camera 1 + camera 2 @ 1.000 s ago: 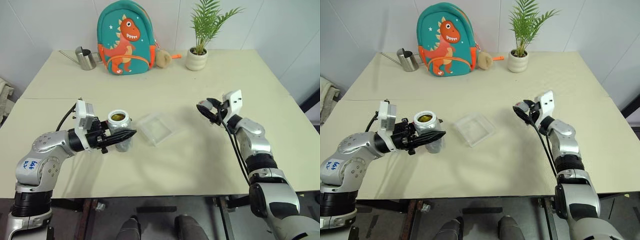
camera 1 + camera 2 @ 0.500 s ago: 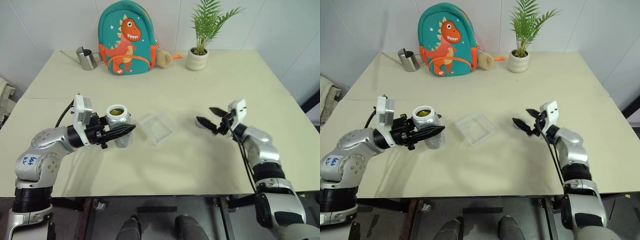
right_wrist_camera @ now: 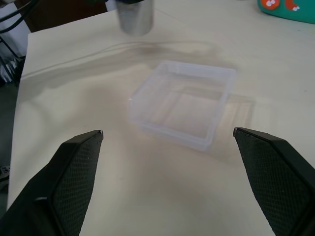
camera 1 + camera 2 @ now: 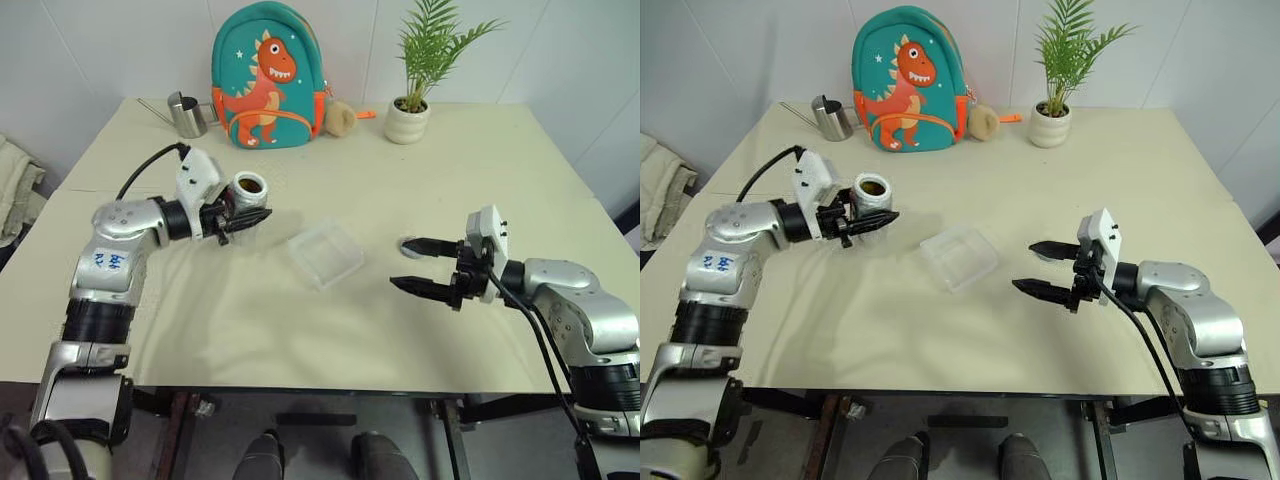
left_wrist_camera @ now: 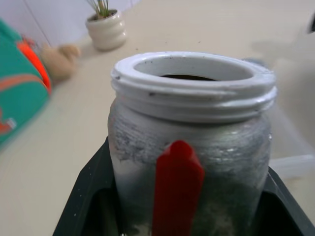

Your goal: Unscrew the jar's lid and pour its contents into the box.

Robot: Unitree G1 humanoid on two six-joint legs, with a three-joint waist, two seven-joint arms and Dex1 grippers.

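Left gripper clamps the frosted cylindrical jar, white threaded rim

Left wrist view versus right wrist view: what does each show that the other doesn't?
Left wrist: the jar close up, mouth open and lidless, its red mark, dark contents inside, and the potted plant. Right wrist: the box seen whole, ahead of the open right hand. Both: the jar, the table and the teal backpack.
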